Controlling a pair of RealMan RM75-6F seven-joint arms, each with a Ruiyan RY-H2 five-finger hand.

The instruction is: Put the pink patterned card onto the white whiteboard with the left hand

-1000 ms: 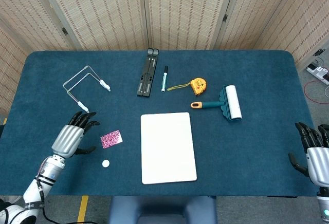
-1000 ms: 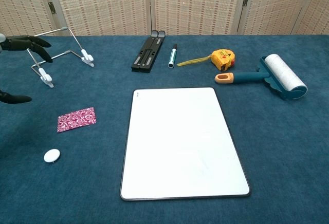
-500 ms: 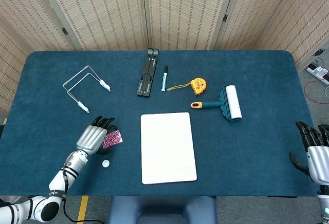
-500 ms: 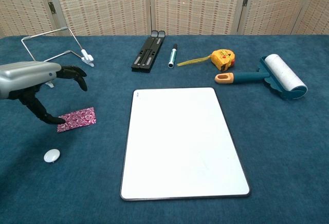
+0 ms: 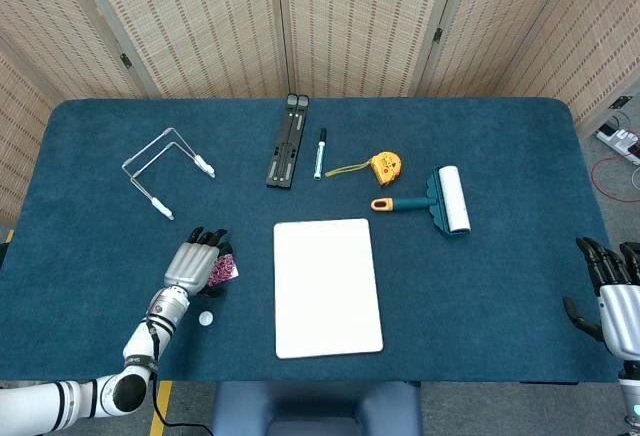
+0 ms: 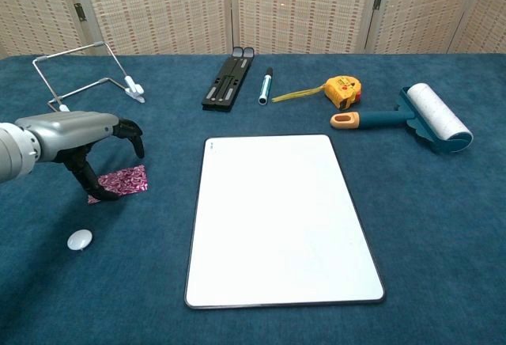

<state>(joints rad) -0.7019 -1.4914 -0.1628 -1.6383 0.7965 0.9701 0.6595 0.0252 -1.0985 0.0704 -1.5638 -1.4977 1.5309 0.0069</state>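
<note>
Down at the near left of the table, the left hand [image 6: 83, 135] arches over the pink patterned card [image 6: 124, 181], its dark fingers [image 6: 130, 133] curled downward above the card and its thumb planted at the card's left end. Whether it actually has hold of the card cannot be told from either view (the head view hides the left part of the card under the hand's silver back). The card lies flat on the blue tablecloth [image 5: 500, 286], apart from the white whiteboard [image 6: 278, 217], which sits in the middle of the table to the card's right. A small white round disc [image 6: 79, 239] lies just in front of the hand.

Farther back on the left stands a bent wire stand [image 5: 165, 171]. Behind the whiteboard lie a folded black holder [image 5: 286, 142], a marker pen [image 5: 320, 152], a yellow tape measure [image 5: 384, 165] and a lint roller [image 5: 435, 199] with an orange-tipped handle. The right hand [image 5: 612, 291] shows only at the far right edge of the head view, fingers spread and holding nothing.
</note>
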